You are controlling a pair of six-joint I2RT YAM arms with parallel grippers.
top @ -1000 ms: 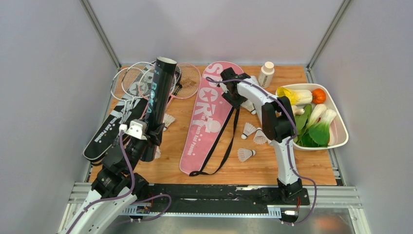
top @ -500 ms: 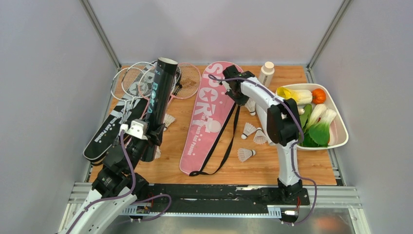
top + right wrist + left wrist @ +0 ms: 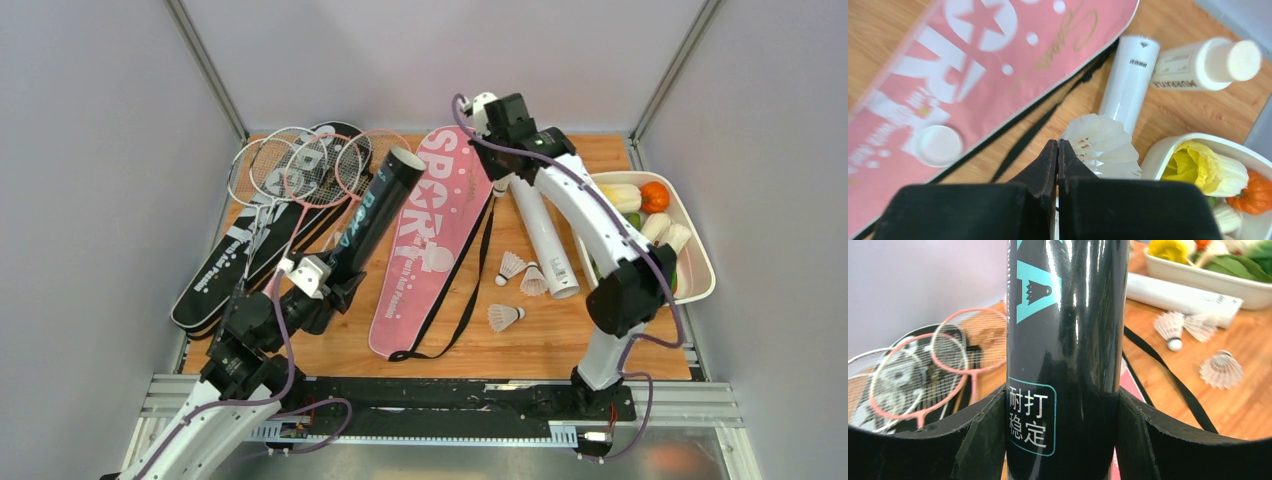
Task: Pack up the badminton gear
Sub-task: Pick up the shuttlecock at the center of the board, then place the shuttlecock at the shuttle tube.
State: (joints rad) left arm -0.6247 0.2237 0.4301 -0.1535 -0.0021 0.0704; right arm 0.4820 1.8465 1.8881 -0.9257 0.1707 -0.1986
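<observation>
Shuttlecock [image 3: 1104, 146], skirt pinched in closed right jaws, hangs apart to the right of black tube [image 3: 372, 222], whose open mouth slants up toward it, base clamped in left jaws.

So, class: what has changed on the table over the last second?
The right gripper closed on a shuttlecock and rose toward the far edge, uncovering the white tube. The left gripper tilted its black tube rightward toward the pink bag. Rackets, loose shuttlecocks and tray stayed put.
</observation>
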